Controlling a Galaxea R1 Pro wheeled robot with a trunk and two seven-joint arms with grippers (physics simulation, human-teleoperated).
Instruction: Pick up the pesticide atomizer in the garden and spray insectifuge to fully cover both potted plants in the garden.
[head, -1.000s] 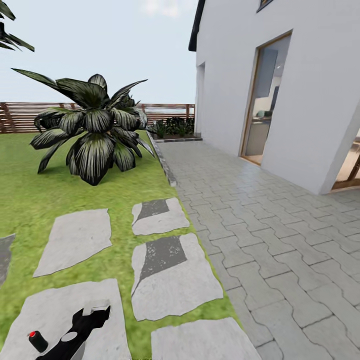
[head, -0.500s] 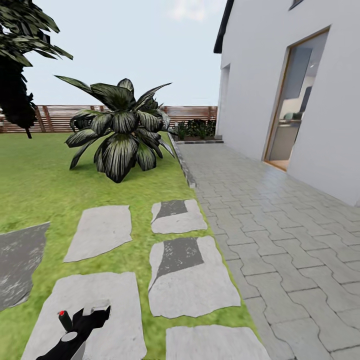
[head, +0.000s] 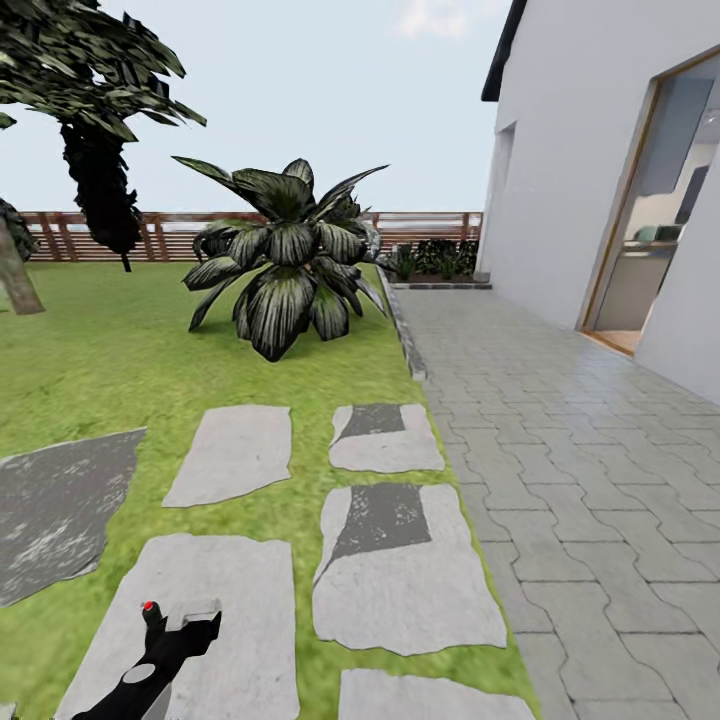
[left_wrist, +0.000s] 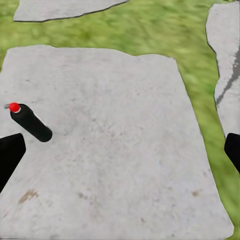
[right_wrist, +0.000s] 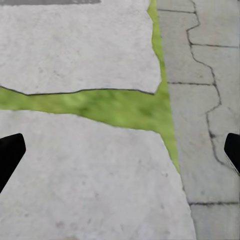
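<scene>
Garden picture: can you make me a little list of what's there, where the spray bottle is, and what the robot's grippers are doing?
place: garden lawn with grey stepping stones, beside a paved path and a white house
spray bottle: dark bottle with a red tip, standing on a stepping stone
left gripper: open over that stone, holding nothing, bottle near one finger
right gripper: open, holding nothing, above another stone near the path's edge
big plant: striped broad-leaved bush on the lawn
background: brown slatted fence, tree
potted plants: cannot make them out
</scene>
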